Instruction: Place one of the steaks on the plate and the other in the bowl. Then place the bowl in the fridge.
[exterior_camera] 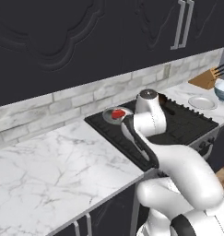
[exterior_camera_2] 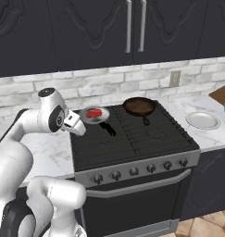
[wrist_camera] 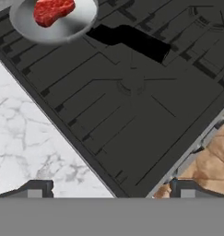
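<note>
Claw (wrist_camera: 111, 189) spread wide and holding nothing above the stove's (exterior_camera_2: 132, 139) front left burner, red steak (wrist_camera: 52, 10) in a small grey pan (exterior_camera_2: 95, 114) at the stove's back left, dark skillet (exterior_camera_2: 139, 106) at back right, plate (exterior_camera_2: 203, 120) on the worktop (exterior_camera_2: 211, 134) right of the stove, bowl (exterior_camera: 222, 89) just beyond it

We note dark cabinets (exterior_camera_2: 86, 32) above a pale brick backsplash (exterior_camera_2: 109, 85), marble counter (exterior_camera: 49, 166) beside a black stove (exterior_camera_2: 132, 139).
</note>
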Controlling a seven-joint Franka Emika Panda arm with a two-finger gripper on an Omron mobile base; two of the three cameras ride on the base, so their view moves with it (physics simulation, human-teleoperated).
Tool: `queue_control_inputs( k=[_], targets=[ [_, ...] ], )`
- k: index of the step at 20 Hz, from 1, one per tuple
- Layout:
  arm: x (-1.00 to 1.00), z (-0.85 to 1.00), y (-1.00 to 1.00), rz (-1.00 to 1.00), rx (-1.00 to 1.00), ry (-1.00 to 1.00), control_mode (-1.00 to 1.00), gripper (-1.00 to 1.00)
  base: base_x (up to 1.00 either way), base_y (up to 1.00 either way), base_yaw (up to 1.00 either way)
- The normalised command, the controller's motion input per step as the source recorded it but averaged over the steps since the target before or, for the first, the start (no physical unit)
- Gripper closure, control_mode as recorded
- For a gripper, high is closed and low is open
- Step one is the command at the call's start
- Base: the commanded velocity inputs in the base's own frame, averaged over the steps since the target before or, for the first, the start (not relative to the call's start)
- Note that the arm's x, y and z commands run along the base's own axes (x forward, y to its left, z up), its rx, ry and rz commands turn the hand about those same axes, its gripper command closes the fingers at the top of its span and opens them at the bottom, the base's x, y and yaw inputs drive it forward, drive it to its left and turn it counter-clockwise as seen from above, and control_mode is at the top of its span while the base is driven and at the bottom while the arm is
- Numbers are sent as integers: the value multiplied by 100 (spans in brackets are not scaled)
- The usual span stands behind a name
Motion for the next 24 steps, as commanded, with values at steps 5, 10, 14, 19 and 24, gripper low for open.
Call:
queue_control_inputs(
  k=[5, 10, 14, 19, 24],
  targets=[
    [100, 17, -4, 2, 6, 19, -100, -100, 0, 0, 0],
    [100, 1, 3, 0, 9, 12, -100, -100, 0, 0, 0],
    [97, 1, 28, 0, 0, 13, -100, -100, 0, 0, 0],
    [79, -9, 42, -1, 0, 0, -100, -100, 0, 0, 0],
    [70, -14, 0, 1, 0, 0, -100, -100, 0, 0, 0]
  ],
)
